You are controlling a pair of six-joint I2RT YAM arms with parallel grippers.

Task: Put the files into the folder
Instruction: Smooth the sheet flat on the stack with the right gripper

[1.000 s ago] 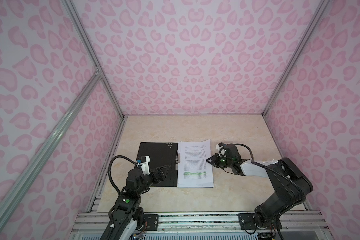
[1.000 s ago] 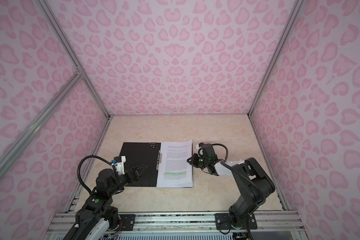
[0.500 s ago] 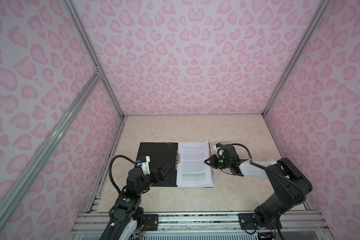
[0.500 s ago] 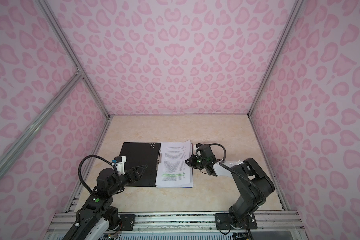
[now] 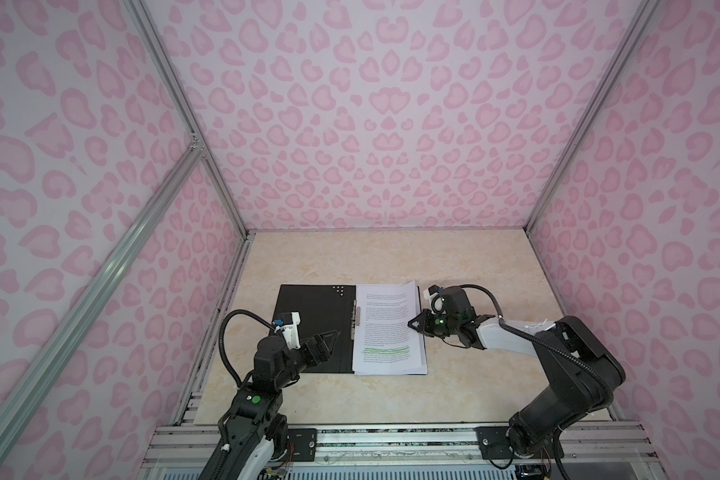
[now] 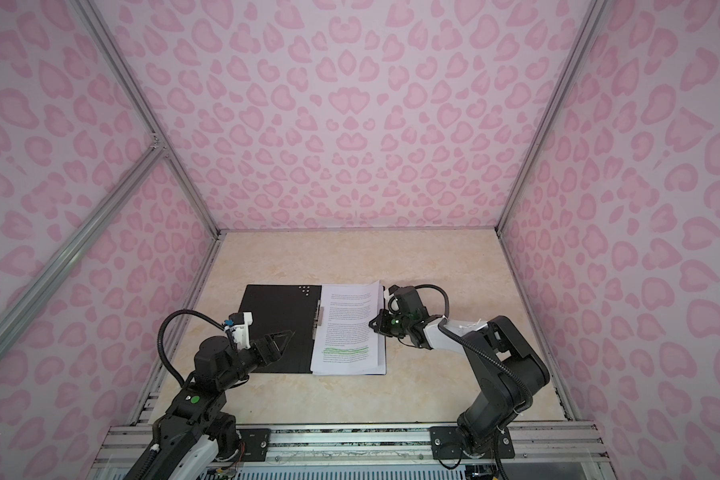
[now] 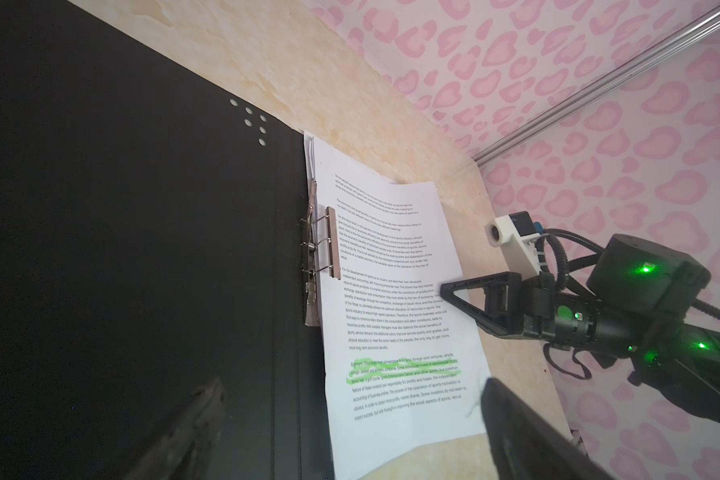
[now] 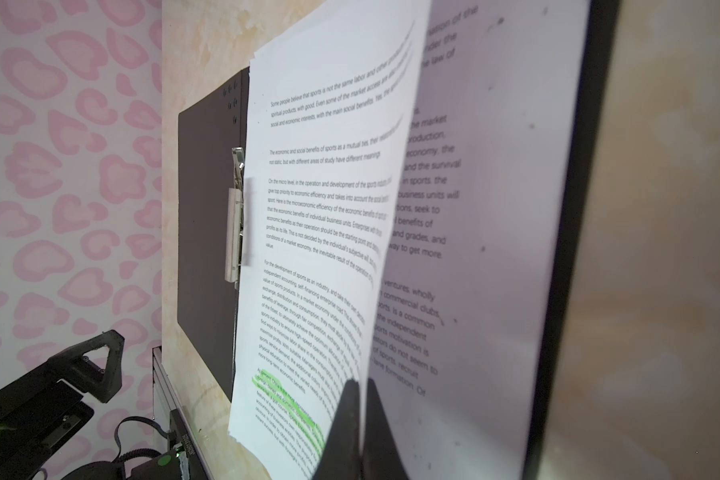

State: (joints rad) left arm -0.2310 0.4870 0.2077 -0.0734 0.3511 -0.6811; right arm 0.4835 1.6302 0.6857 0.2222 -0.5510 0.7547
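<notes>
The folder (image 5: 308, 324) (image 6: 275, 324) lies open on the table, black inside up, with its metal clip (image 7: 321, 249) (image 8: 235, 232) at the spine. The files (image 5: 387, 328) (image 6: 350, 328) are stacked on its right half, and the top sheet has green highlighted lines. My right gripper (image 5: 410, 324) (image 6: 371, 324) (image 8: 356, 382) is at the stack's right edge. It is shut on the edge of the top sheets, which curl up off the sheets below. My left gripper (image 5: 331, 343) (image 6: 285, 343) (image 7: 350, 386) hovers open over the folder's bare left half, holding nothing.
Pink patterned walls (image 5: 371, 124) close in the beige table (image 5: 391, 257) on three sides. An aluminium rail (image 5: 371, 444) carrying both arm bases runs along the front edge. The folder's far edge shows a few small holes (image 5: 338, 289).
My right gripper has edged slightly left at the files' right edge. The left arm has not moved.
</notes>
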